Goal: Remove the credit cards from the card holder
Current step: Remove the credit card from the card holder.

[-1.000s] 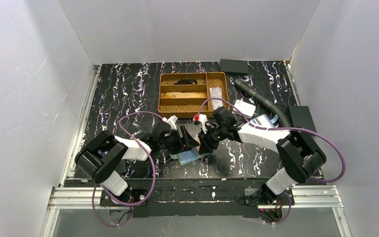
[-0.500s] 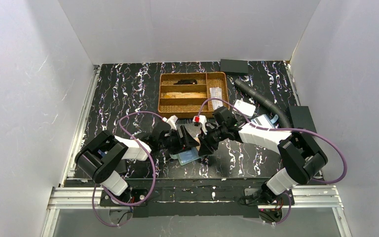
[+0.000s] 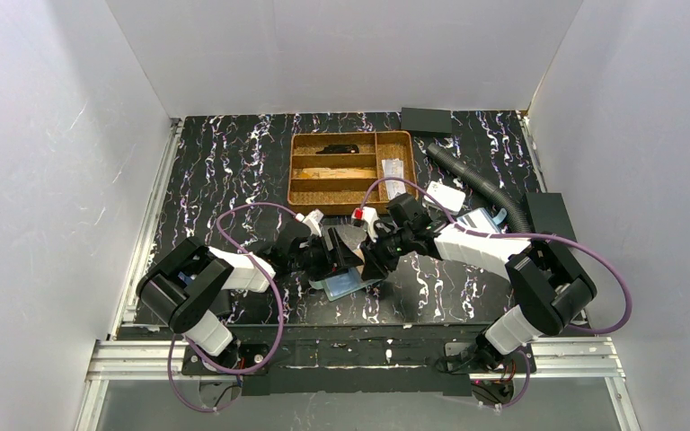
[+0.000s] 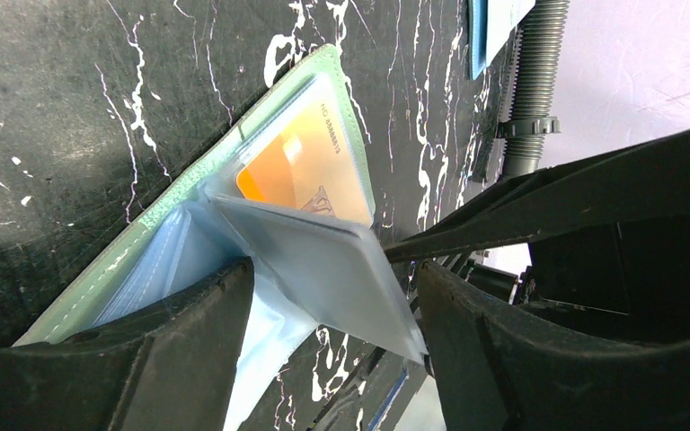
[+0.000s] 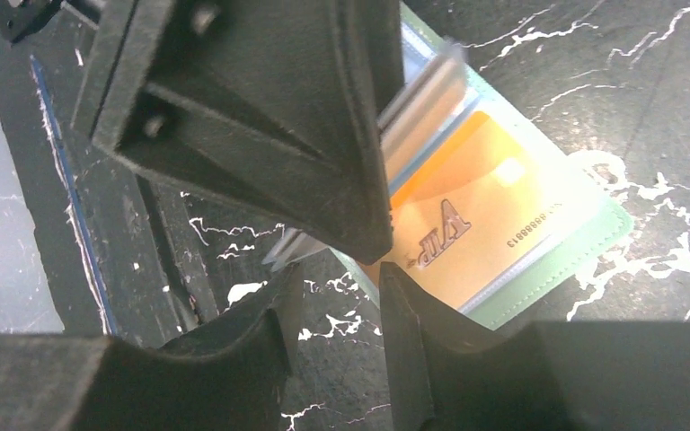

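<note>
Card holder [image 3: 346, 284] in same spot.

White walls [image 3: 350, 54] closing in three sides. Black tabletop [image 3: 225, 162] with white veining catching soft, even light. Aluminium rails [image 3: 144, 235] running along left, right, near edges.

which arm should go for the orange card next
Right, probably. Its jaws stand open right beside the orange card in the card holder, while the left jaws straddle the lifted clear sleeve, seemingly keeping that pocket uncovered.
</note>
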You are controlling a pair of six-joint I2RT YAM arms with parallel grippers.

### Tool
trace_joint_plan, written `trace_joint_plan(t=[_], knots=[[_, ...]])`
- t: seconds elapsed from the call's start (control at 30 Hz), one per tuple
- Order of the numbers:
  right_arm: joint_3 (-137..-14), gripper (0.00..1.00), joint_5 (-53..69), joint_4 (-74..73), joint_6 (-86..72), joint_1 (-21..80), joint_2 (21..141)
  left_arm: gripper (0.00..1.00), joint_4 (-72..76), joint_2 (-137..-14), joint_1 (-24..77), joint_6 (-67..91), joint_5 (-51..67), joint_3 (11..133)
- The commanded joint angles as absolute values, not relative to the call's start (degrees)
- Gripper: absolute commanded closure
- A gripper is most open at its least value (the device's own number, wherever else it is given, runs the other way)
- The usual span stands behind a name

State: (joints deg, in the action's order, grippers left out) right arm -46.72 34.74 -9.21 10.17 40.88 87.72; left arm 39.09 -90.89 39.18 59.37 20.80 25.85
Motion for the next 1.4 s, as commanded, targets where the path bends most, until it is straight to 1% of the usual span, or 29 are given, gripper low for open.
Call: trace_joint_plan(t=[0.0, 0.2, 0.33, 0.77, 1.03, 1.37], knots=[[-47.9, 0.55, 32.3, -5.2, 6.5, 40.6, 86.1, 0.32, 29.4, -94.1, 39.9, 57.7, 19.7, 23.0], [-47.5, 0.55, 34.1, -4.2, 5.3, 40.6, 86.4, 0.3, 29.5, -93.9, 39.8, 57.8, 19.8, 22.7], [-47.5, 0.55, 33.4, -4.5, 5.6, 40.6, 86.6, 0.27, 29.7, -93.5, 39.7, 58.0, 19.7, 22.1], [-48.0, 0.55, 31.6, -5.4, 6.2, 40.4, 88.0, 0.27, 30.3, -87.1, 38.6, 58.6, 17.8, 18.8], [-48.1, 0.55, 32.5, -5.4, 6.2, 40.4, 88.2, 0.29, 31.4, -88.9, 38.4, 59.3, 18.4, 18.7], [-48.5, 0.55, 28.9, -6.1, 6.4, 40.0, 88.9, 0.29, 34.8, -88.2, 37.4, 60.9, 19.2, 16.3]])
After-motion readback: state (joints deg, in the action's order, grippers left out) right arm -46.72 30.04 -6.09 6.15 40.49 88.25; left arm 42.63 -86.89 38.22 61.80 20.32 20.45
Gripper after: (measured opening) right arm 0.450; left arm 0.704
